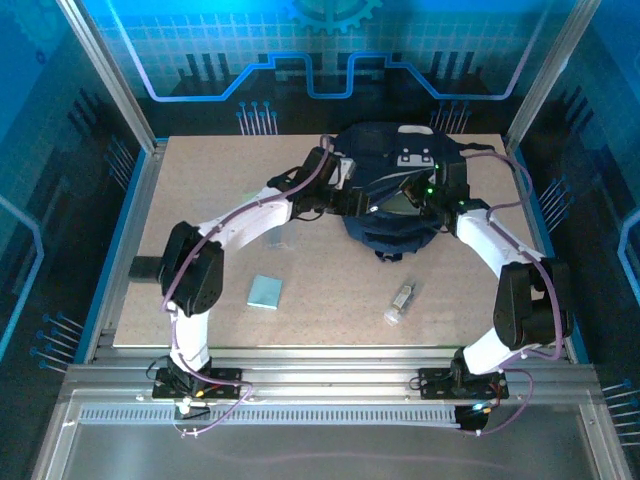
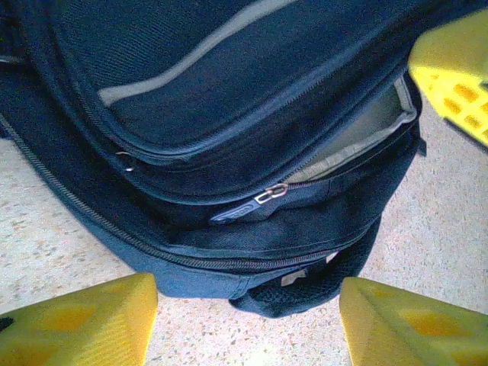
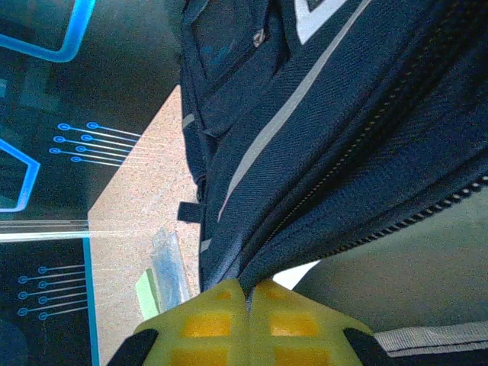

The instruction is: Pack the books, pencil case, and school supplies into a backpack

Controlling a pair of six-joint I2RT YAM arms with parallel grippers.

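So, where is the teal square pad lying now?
In the top view the teal pad lies flat on the table, near the front left, beside the left arm; the clear tube lies to its right.

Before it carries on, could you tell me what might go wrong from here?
The right jaws pinch only a thin fold of the backpack beside its zip, so the fabric may slip and the opening fall shut. That opening looks narrow; the pad and tube, not yet packed, could catch on the zip teeth. The left jaws stand open near the zip pull and might snag it.
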